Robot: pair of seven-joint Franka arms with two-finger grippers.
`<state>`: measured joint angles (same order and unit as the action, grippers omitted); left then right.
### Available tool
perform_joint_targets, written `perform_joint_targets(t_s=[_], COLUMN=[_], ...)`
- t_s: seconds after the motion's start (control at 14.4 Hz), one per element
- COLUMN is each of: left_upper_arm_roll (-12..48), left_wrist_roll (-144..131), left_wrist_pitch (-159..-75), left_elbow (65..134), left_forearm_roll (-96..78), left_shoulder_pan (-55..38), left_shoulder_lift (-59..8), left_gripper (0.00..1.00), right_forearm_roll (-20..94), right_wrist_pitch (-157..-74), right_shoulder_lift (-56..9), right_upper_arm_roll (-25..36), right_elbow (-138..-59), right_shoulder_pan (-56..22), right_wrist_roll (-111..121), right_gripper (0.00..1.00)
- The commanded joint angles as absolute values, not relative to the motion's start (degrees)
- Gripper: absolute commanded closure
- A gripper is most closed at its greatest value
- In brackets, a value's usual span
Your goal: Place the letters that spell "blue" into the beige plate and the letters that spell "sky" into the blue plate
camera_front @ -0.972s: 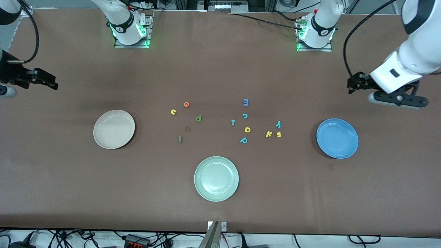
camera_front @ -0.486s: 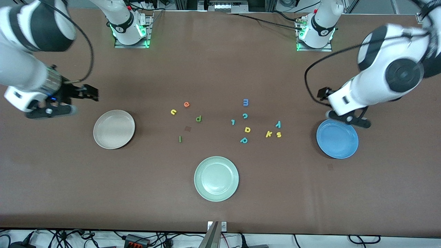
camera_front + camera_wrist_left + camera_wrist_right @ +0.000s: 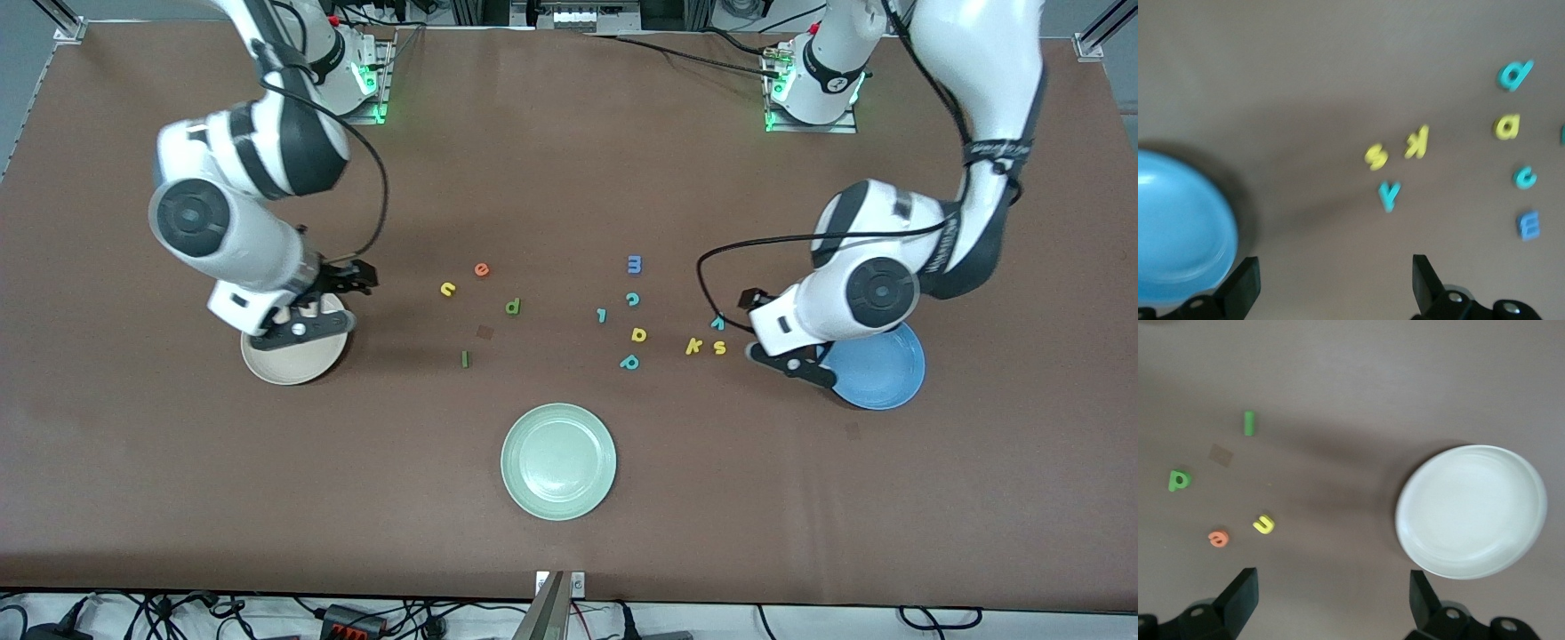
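**Both pincers open and empty over the bench, every letter outside the plates**

The right pincer (image 3: 351, 277) hangs over the edge of the beige plate (image 3: 289, 364), on the side toward the letters, with its fingers (image 3: 1238, 597) spread wide and nothing between them. The beige plate sits toward the right arm's end of the bench (image 3: 569, 160) and holds no letters. Toward the middle of the bench from it lie the four letters of "blue", all apart from one another: the orange e (image 3: 481, 269), the yellow u (image 3: 447, 288) just beside it, the green b (image 3: 512, 307) nearer the front camera, and the green l (image 3: 464, 358) nearer still. A small dark square patch (image 3: 484, 332) lies between the b and the l.

The left pincer (image 3: 751, 300) hangs over bare bench between the blue plate (image 3: 889, 378) and the "sky" letters, its fingers (image 3: 1245, 283) likewise wide apart and holding nothing. The blue plate, at the left arm's end, is partly covered by the arm in the front view and has no letters in it. The teal y (image 3: 717, 323), yellow s (image 3: 719, 348) and yellow k (image 3: 693, 346) lie close together near that pincer, the k and s side by side.

Between the two groups lie a blue m (image 3: 634, 264), a teal c (image 3: 632, 300), a small teal hooked letter (image 3: 601, 315), a yellow round-bowled letter (image 3: 638, 334) and a teal round-bowled letter (image 3: 629, 362). A pale green plate (image 3: 558, 460) sits nearest the front camera.
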<state>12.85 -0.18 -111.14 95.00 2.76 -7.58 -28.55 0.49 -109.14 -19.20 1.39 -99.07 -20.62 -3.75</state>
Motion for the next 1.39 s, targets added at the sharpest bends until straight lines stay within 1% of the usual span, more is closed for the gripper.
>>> perform_joint_targets(t_s=[0.0, 0.07, 0.21, 0.35, 0.42, 0.56, 0.76, 0.9, 0.97, 1.04, 1.11, 1.18, 1.25, 1.32], left_upper_arm_roll=[12.75, 12.66, 12.39, 12.48, 12.48, 12.39, 12.39, 12.39, 12.39, 12.39, 12.48, 12.48, 12.39, 12.39], left_wrist_roll=[-5.68, -9.11, -13.34, -14.41, -14.50, -14.50, -15.73, -15.82, -15.82, -15.73, -15.65, -15.73, -15.73, -15.73], left_wrist_pitch=[-117.14, -118.99, -122.85, -130.12, -133.73, -137.27, -137.72, -141.31, -141.76, -141.77, -141.77, -141.77, -141.77, -141.68], left_elbow=[94.57, 94.66, 95.62, 99.21, 101.06, 103.35, 103.45, 103.62, 103.62, 103.62, 103.62, 103.54, 103.54, 103.54], left_forearm_roll=[2.63, 2.72, 2.90, 7.00, 8.25, 8.44, 8.61, 9.14, 9.14, 9.14, 9.23, 9.14, 9.14, 9.14], left_shoulder_pan=[-10.62, -12.20, -14.49, -14.77, -14.77, -14.77, -14.94, -14.94, -14.85, -14.94, -14.85, -15.03, -15.29, -15.38], left_shoulder_lift=[-31.98, -33.21, -34.97, -35.68, -35.86, -36.47, -37.44, -38.67, -39.19, -39.03, -38.94, -38.94, -39.02, -39.02], left_gripper=[0.00, 0.00, 0.00, 0.00, 0.00, 0.00, 0.00, 0.00, 0.00, 0.10, 0.23, 0.38, 0.49, 0.57], right_forearm_roll=[1.67, 1.67, 1.67, 1.67, 1.67, 1.67, 1.67, 1.67, 1.58, 1.50, 1.58, 1.58, 1.58, 1.58], right_wrist_pitch=[-112.31, -114.59, -121.95, -130.56, -132.35, -132.28, -132.45, -132.98, -133.33, -133.77, -134.73, -135.61, -135.79, -135.88], right_shoulder_lift=[-20.48, -20.57, -20.57, -21.44, -22.14, -23.20, -25.30, -26.36, -26.54, -26.89, -27.50, -28.12, -28.47, -28.56], right_upper_arm_roll=[0.97, 0.10, -0.09, -0.09, -0.09, -0.09, -0.09, -0.09, -0.09, -0.09, -0.09, -0.09, -0.09, -0.09], right_elbow=[-102.20, -104.65, -110.36, -115.73, -116.62, -116.81, -117.07, -116.72, -116.54, -116.54, -116.54, -116.54, -116.54, -116.54], right_shoulder_pan=[-23.10, -24.51, -27.32, -29.17, -30.05, -30.76, -30.67, -30.94, -31.02, -30.94, -30.76, -30.50, -30.50, -30.50], right_wrist_roll=[-3.52, -3.17, -2.82, -2.72, -2.72, -1.59, 1.49, 1.49, 1.58, 1.93, 3.41, 4.73, 5.18, 5.19], right_gripper=[0.00, 0.00, 0.00, 0.00, 0.00, 0.00, 0.00, 0.00, 0.00, 0.02, 0.05, 0.11, 0.17, 0.25])
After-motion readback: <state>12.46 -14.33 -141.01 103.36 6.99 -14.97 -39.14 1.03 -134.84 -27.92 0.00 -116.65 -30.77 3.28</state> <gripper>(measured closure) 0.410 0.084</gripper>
